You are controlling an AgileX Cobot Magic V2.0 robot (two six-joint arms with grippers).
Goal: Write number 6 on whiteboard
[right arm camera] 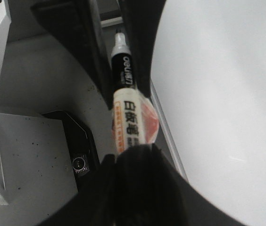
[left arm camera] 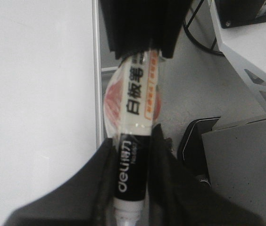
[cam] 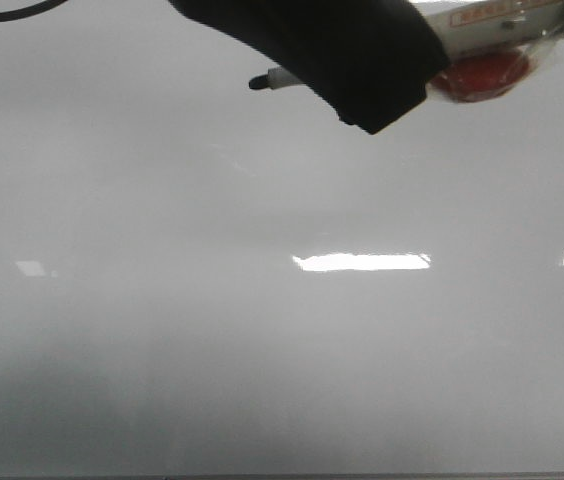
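While both black grippers crowd the far edge of the whiteboard, marker mostly hidden, left gripper and right gripper each clamped on it, tip leftward, board unmarked.

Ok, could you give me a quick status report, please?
Left gripper and right gripper both shut on the marker, one at each end. Whiteboard blank, no digit written yet. Nothing seen blocking the board.
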